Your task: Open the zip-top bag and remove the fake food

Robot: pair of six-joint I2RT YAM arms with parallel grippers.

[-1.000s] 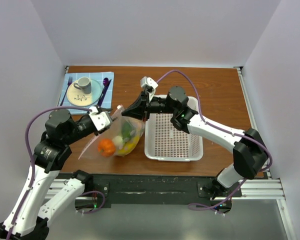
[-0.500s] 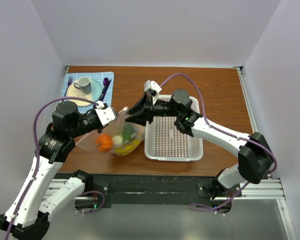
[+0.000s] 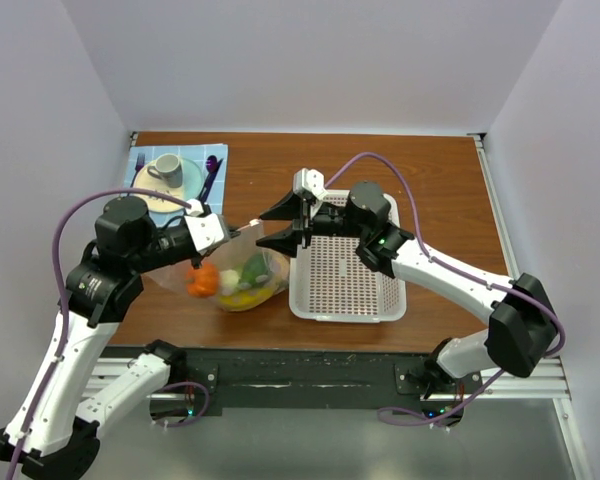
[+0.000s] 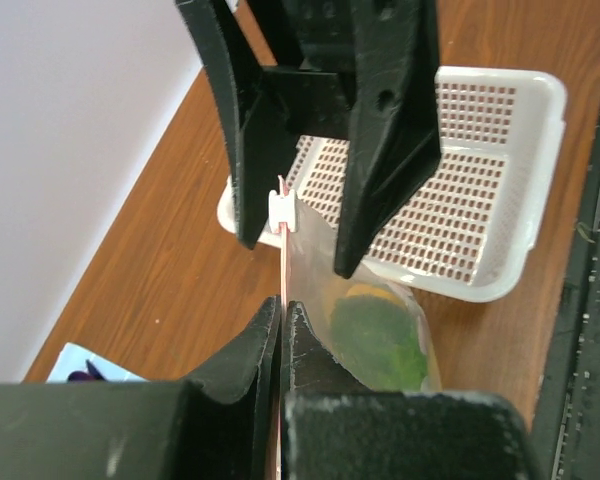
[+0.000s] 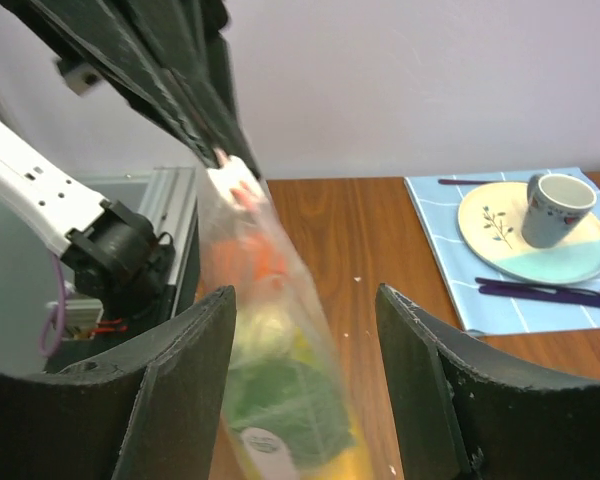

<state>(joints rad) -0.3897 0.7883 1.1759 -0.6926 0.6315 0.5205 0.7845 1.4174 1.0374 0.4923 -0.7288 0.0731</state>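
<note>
Desk (image 3: 430,170) of brown wood carries your white basket (image 3: 345,300) at centre right. Just left of the basket you have the zip-top bag (image 3: 232,252), held up by its mouth, with the fake food (image 3: 204,281) sagging in its bottom. Your left gripper (image 4: 282,312) is clenched on the pink zip strip. Your right gripper (image 3: 271,228) is released, its jaws spread either side of the strip's white slider (image 4: 282,210).

Left arm (image 3: 130,240) was bent in toward centre, left gripper (image 4: 282,325) pinched tight on the zip-top bag (image 4: 312,250) top edge. Right arm (image 3: 430,268) was stretched leftward, right gripper (image 3: 265,229) facing it, jaws wide apart, straddling that edge.
</note>
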